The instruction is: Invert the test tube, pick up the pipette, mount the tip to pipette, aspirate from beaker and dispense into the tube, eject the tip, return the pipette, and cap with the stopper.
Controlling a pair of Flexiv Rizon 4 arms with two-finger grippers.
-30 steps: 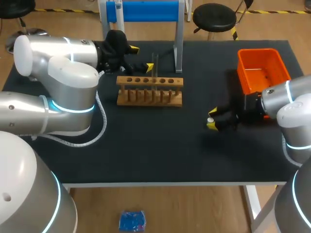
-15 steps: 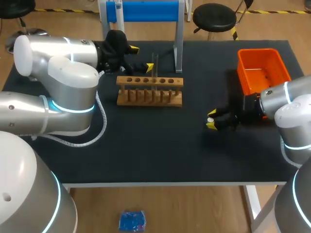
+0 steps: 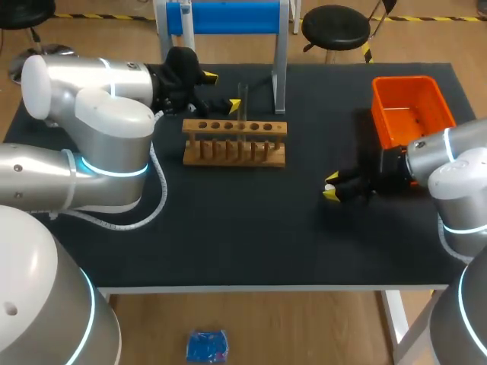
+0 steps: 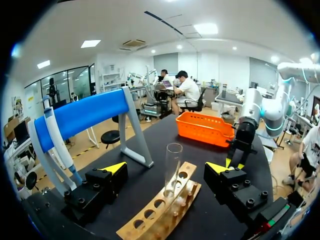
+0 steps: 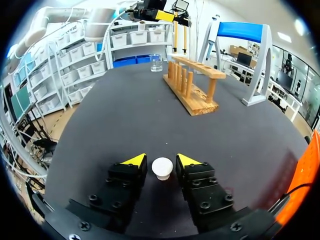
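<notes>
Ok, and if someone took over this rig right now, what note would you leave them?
Left claw: open, one finger on each side of the test tube, not touching it. The tube stands mouth up in the wooden rack.
Right claw: open, down at the table, with the stopper between its fingers and small gaps on both sides.
Pipette hangs on the blue stand. Beaker stands past the rack.
Done: tube upright, pipette on its stand. Cannot tell whether liquid went in.
Left: probably grip the stopper and cap the tube.
</notes>
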